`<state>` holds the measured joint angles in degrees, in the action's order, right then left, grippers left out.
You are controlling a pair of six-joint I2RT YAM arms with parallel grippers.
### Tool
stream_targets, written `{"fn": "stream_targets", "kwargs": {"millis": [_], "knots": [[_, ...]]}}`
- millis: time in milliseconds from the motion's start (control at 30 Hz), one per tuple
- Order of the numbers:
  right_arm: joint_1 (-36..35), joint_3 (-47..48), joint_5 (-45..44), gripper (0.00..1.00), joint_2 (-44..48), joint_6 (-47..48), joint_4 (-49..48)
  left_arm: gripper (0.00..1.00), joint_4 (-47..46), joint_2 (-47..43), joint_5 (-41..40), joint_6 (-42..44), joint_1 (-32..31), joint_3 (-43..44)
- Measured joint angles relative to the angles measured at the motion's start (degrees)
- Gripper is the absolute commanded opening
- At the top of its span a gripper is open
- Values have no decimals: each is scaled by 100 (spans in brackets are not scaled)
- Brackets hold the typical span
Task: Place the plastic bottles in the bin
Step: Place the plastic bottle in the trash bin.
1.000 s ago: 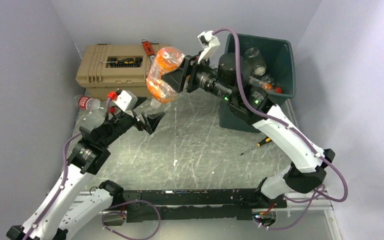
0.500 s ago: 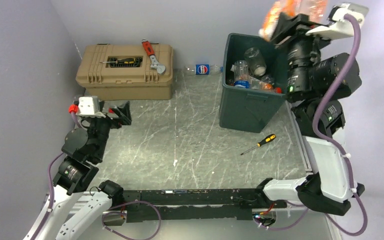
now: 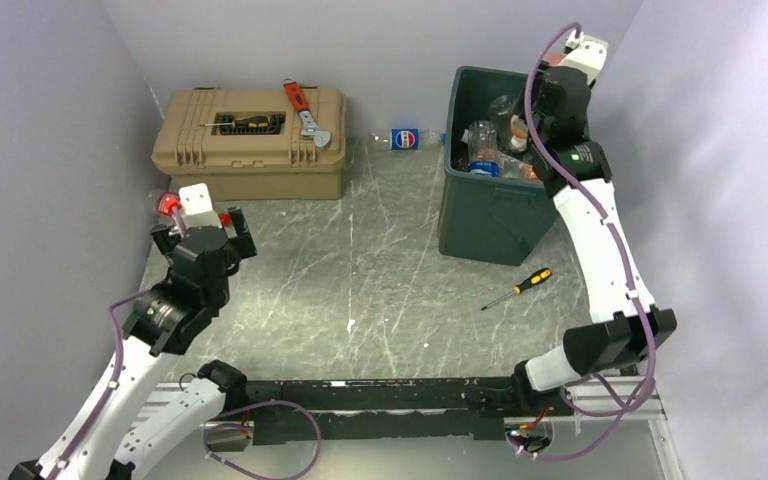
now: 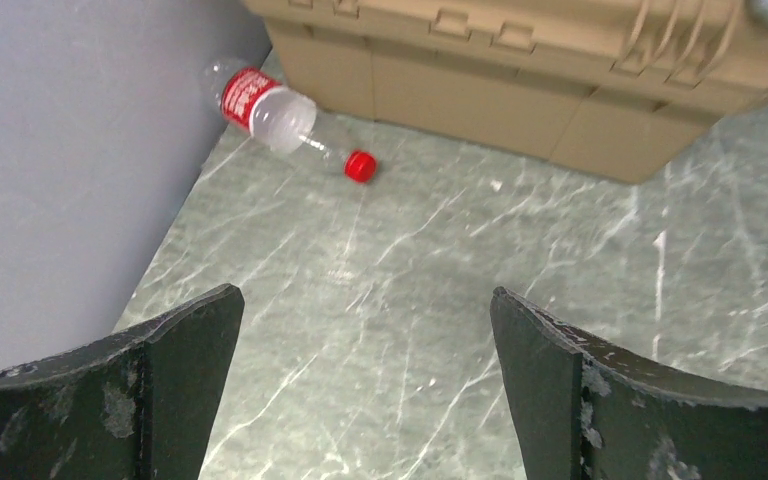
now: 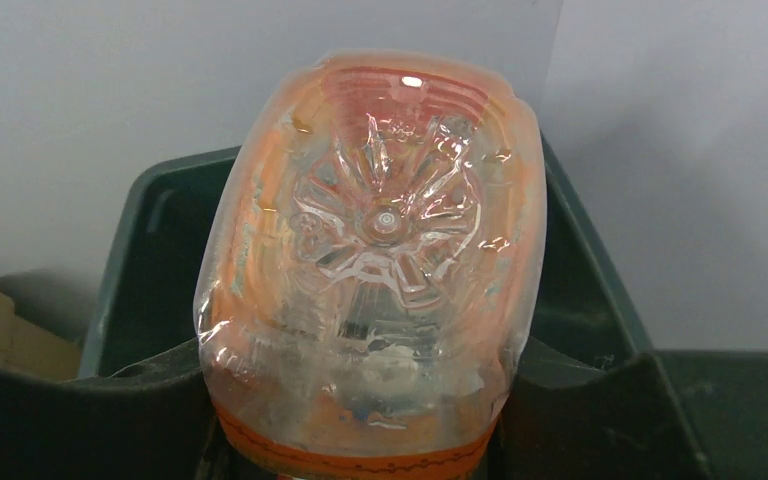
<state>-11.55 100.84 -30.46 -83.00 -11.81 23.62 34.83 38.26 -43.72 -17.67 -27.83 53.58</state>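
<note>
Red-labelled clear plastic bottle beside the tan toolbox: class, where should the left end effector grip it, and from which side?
Probably across the round middle of the red-labelled clear plastic bottle, from above. It lies on its side with its base tucked toward the wall, so the top is freest.

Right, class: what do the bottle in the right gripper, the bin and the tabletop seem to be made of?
The held bottle: thin clear plastic, glossy, orange-tinted; see-through, creased. The bin: probably moulded plastic, matt dark green-grey. The tabletop: veined grey-green, stone or laminate; unclear which.
</note>
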Motion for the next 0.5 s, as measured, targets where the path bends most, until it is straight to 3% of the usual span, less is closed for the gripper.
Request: {"fn": "stream_targets", "kwargs": {"millis": [167,233,367,433,500], "knots": [[76,0,96,41,-435,-11,-26,99,413,98,-68,-175,-2,0],[129,66,116,46,-638,4,-70,99,457,-7,-114,-177,-2,0],[188,216,345,77,-1104,-50,-48,99,555,-214,-260,-155,0,0],[201,225,553,98,-1268,-205,46,100,557,-238,-302,-120,-2,0],[199,210,793,100,-1322,-354,101,100,553,-212,-326,-94,-2,-9]]}}
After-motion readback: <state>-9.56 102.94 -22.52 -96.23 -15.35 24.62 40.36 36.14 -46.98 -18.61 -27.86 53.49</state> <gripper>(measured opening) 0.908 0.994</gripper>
